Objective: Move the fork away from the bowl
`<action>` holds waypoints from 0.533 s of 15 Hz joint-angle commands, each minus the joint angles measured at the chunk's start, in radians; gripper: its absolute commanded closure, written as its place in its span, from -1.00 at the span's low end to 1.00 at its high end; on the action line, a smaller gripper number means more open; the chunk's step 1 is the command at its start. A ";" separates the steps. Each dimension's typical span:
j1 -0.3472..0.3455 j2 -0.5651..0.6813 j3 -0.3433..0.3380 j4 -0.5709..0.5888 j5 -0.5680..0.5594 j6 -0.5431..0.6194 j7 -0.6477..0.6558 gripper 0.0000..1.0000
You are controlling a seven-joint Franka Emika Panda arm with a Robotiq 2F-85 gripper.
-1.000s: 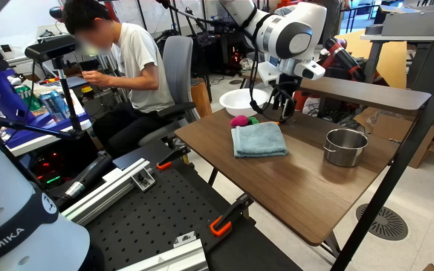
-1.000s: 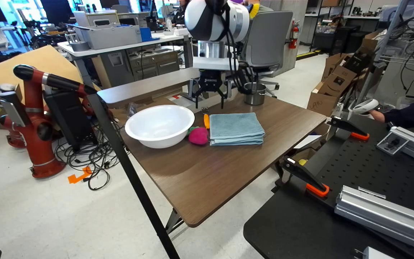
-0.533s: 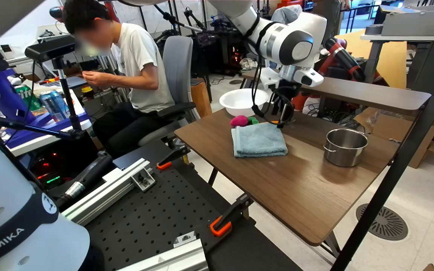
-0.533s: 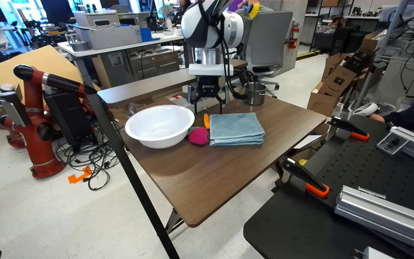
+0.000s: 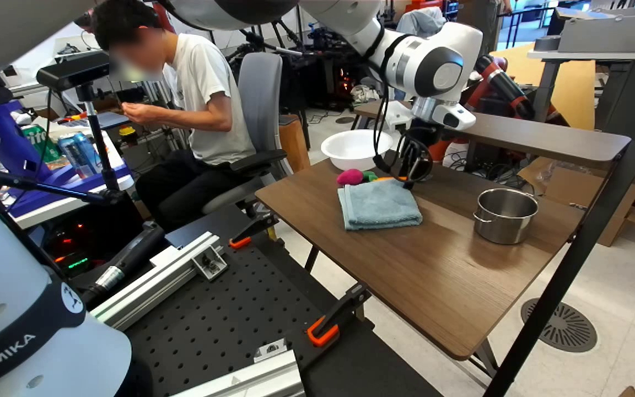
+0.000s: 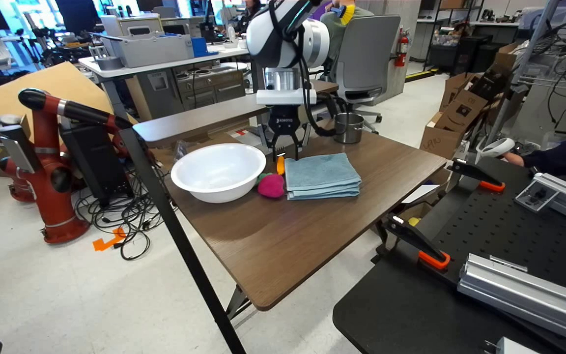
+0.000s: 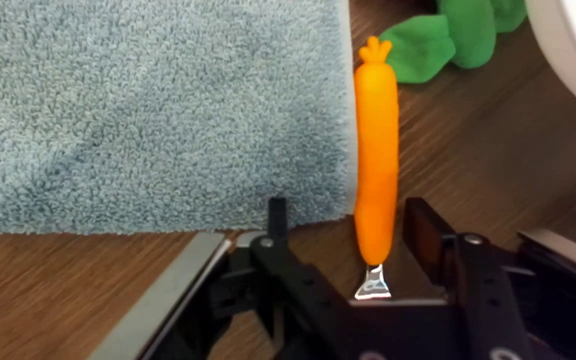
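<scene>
The bowl (image 6: 218, 173) shows its white inside; the floor of the pot (image 5: 505, 227) is hard to see. The fork (image 7: 376, 150) lies on the worktop (image 6: 307, 223) beside the towel (image 7: 168, 115), its handle between the claw's (image 7: 346, 215) wide-parted fingers (image 7: 277, 220).

The claw (image 7: 346, 212) hides the fork's (image 7: 377, 160) tines in the wrist view.

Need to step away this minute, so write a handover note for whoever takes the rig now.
Gripper: open, jaws apart with the fork between them in the wrist view; nothing held.
Fork: lying on the table along the edge of the folded towel.
Bowl: on the table, apart from the fork; green leaves lie partly between them.
Done: gripper lined up at the fork, not yet closed.
Left: probably close on the fork, lift, and set it farther from the bowl, minding the towel.
</scene>
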 commanded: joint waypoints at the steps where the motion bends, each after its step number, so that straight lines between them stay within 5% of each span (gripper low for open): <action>1: 0.003 0.048 -0.012 0.098 -0.004 -0.072 0.026 -0.77; 3: 0.002 0.051 -0.013 0.110 -0.005 -0.080 0.027 -0.97; 8: -0.002 0.060 -0.022 0.127 -0.009 -0.083 0.028 -1.00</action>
